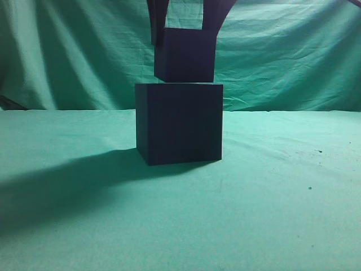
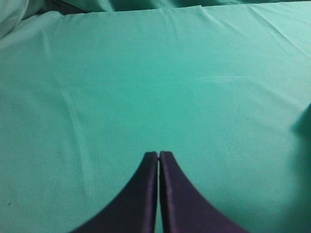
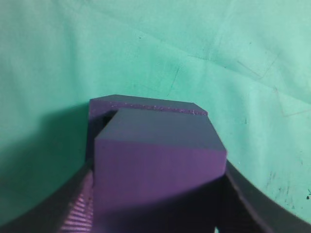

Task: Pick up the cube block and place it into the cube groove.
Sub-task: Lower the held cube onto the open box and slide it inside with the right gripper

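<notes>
Pick done: right gripper [image 1: 185, 28] fingers pinching cube block [image 1: 185, 55], frame top centre, just above cube groove [image 1: 179, 123]. Left: lowering in, release. Left gripper [image 2: 159, 155] fingers pressed together, idle.

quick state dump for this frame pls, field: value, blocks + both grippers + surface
cube block: held in the right gripper, hanging directly above the cube groove, tilted a little
cube groove: standing on the green cloth, near the middle of the exterior view
block to groove: bottom at about the groove's top rim; contact cannot be told
right gripper: shut on the cube block, fingers on its two sides
left gripper: shut, nothing held, over bare cloth
placement: not yet done
</notes>
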Controlling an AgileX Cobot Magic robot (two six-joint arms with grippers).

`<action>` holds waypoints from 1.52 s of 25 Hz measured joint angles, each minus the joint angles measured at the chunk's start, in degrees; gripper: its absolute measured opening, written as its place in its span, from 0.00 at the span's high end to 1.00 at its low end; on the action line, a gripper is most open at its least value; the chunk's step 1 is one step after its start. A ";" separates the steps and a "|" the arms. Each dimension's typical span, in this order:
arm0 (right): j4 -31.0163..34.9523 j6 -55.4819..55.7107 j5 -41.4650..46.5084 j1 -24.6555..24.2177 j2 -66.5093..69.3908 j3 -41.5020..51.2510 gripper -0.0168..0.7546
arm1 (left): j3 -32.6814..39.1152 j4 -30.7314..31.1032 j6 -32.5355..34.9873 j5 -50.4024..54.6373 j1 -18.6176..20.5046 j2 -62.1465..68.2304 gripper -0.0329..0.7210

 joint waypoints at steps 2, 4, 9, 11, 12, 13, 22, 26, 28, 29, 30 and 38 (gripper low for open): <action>0.00 0.14 0.25 0.00 0.00 0.00 0.41 | 0.00 0.00 0.00 0.00 0.00 0.00 0.96; 0.22 0.37 1.03 0.00 0.00 0.00 0.41 | 0.00 0.00 0.00 0.00 0.00 0.00 0.96; 1.06 0.57 2.35 0.00 0.00 0.00 0.41 | 0.00 0.00 0.00 0.00 0.00 0.00 0.96; 1.84 0.57 2.35 0.00 0.00 0.00 0.41 | 0.00 0.00 0.00 0.00 0.00 0.00 0.96; 2.30 0.57 2.35 0.00 0.00 0.00 0.41 | 0.00 0.00 0.00 0.00 0.00 0.00 0.96; 2.60 0.57 2.11 0.00 0.00 0.00 0.41 | 0.00 0.00 0.00 0.00 0.00 0.00 0.96; 3.84 0.60 1.36 0.00 1.44 0.00 0.41 | 0.00 0.00 0.00 0.00 0.00 0.00 0.96; 3.86 0.60 2.71 0.00 2.12 0.00 0.41 | 0.00 0.00 0.00 0.00 0.00 0.00 0.96; 3.43 0.60 2.73 0.00 2.12 0.00 0.41 | 0.00 0.00 0.00 0.00 0.00 0.00 0.96; 3.14 0.60 2.73 0.00 2.12 0.00 0.41 | 0.00 0.00 0.00 0.00 0.00 0.00 0.96; 3.05 0.60 2.73 0.00 2.12 0.00 0.41 | 0.00 0.00 0.00 0.00 0.00 0.00 0.96; 2.92 -0.66 2.64 0.05 2.12 0.00 0.41 | 0.00 0.00 0.00 0.00 0.00 0.00 0.96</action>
